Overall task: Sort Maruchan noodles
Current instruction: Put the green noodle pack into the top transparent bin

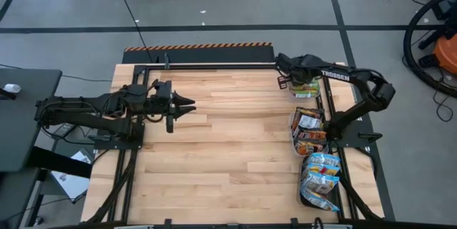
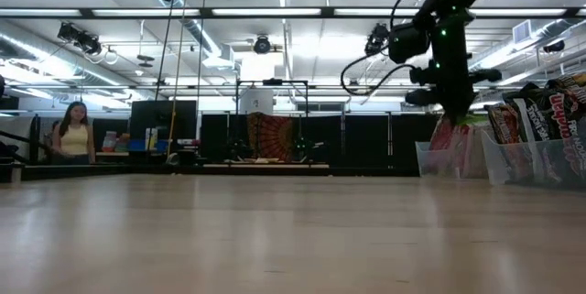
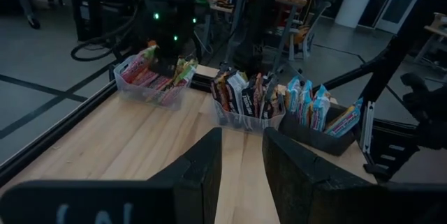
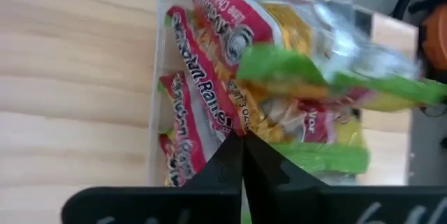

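Note:
The Maruchan noodle packets all stand in two clear trays and a dark one along the table's right edge: red-green-yellow ones in the far tray (image 1: 305, 88), dark brown-red ones in the middle tray (image 1: 308, 133), pale blue ones in the near tray (image 1: 320, 182). My right gripper (image 1: 298, 80) (image 4: 242, 144) hangs over the far tray (image 2: 447, 158), pointing down, shut on nothing. My left gripper (image 1: 187, 105) (image 3: 241, 161) waits open above the table's left half, pointing toward the trays. My right gripper holds nothing between its two fingers, coming from above and pointing down.
Bare wooden tabletop (image 1: 228, 143) spreads between the two arms. A black frame rail (image 1: 214, 65) runs along the far edge. The trays (image 3: 248, 105) stand close together in a row. A person (image 2: 73, 134) sits far off in the room behind the table.

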Tool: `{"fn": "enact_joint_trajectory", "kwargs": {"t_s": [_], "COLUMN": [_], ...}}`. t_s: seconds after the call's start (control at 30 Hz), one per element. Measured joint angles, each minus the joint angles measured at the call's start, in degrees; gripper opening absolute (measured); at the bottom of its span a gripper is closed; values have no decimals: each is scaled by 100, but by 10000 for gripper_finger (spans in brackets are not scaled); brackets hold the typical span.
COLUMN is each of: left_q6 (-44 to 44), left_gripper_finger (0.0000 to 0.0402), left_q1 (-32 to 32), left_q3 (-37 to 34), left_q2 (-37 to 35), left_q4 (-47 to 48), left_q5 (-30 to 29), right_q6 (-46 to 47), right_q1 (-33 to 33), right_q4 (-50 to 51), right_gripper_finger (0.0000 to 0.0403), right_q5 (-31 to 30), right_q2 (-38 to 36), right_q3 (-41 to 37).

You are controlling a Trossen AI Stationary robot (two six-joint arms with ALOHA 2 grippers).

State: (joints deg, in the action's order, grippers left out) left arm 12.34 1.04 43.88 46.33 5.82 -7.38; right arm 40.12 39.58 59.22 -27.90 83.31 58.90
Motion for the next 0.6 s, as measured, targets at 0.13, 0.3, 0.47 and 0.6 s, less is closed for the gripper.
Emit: {"fn": "enact_joint_trajectory", "kwargs": {"t_s": [0.13, 0.3, 0.47, 0.6], "left_q6": [0, 37, 227, 308], "left_gripper_finger": [109, 109, 109, 109], "left_q1": [0, 0, 0, 0], "left_q3": [0, 0, 0, 129], "left_q2": [0, 0, -47, -76], "left_q4": [-2, -2, -7, 27], "left_q5": [-1, 15, 213, 468], "right_q6": [-185, -692, -934, -995], "right_q1": [81, 403, 442, 393], "right_q4": [504, 693, 979, 912], "right_gripper_finger": [7, 6, 9, 24], "right_q5": [15, 458, 503, 513], "right_q2": [-1, -2, 0, 0], "right_q3": [466, 601, 601, 627]}}
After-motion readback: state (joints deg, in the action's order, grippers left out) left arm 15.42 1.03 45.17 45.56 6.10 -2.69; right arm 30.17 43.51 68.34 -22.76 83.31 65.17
